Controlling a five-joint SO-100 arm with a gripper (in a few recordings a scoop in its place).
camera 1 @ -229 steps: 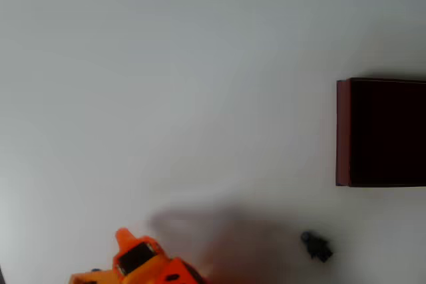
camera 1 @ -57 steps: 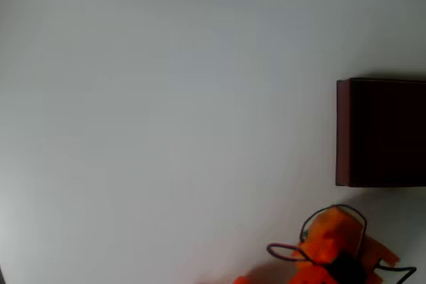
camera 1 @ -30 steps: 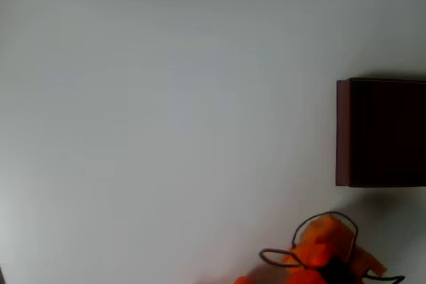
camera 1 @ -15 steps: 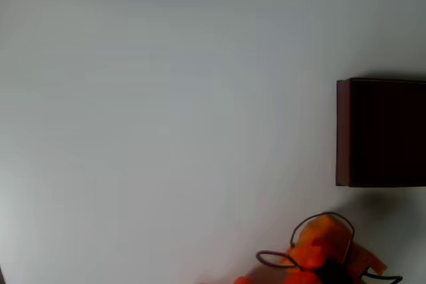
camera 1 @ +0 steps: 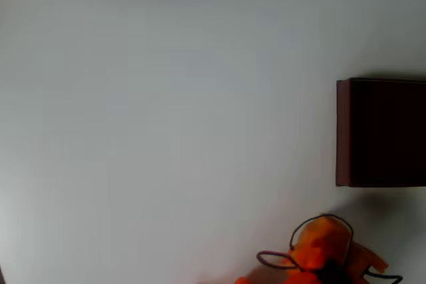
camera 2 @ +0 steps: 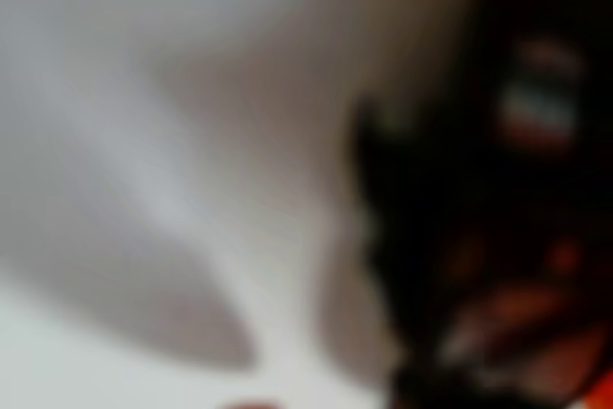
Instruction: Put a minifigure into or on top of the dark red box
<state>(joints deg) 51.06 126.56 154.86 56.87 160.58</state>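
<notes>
Looking down from overhead: orange gripper [camera 1: 324, 252] low near the bottom edge of the white table [camera 1: 166, 111], black cables looped around it. Can't tell whether the jaws are open or closed, hidden under the arm's own body. Dark red box [camera 1: 381, 132] up and a bit to the right of the gripper, near but apart. Wrist view super blurry: big dark blob close to the lens, possibly the minifigure, honestly can't tell.
</notes>
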